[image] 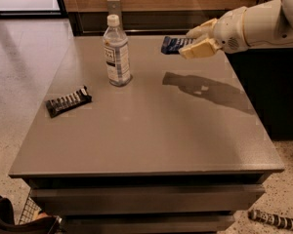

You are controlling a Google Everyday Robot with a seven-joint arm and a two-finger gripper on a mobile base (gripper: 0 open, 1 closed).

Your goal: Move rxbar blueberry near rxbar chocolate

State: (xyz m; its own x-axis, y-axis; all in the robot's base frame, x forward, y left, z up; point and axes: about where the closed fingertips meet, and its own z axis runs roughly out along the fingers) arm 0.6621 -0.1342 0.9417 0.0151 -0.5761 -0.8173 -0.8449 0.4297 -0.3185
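The rxbar blueberry [173, 44], a dark blue bar with white lettering, is held in the air above the table's far right part. My gripper [191, 42] is shut on it, its tan fingers [201, 48] clamping the bar's right end; its shadow falls on the table below. The rxbar chocolate [68, 101], a black bar with white lettering, lies flat near the table's left edge, far to the left of the gripper and closer to the front.
A clear water bottle [116, 52] with a white cap stands upright between the two bars, at the back left. The grey table [151, 135] drops off at the front and sides. A dark object [275, 220] lies on the floor at bottom right.
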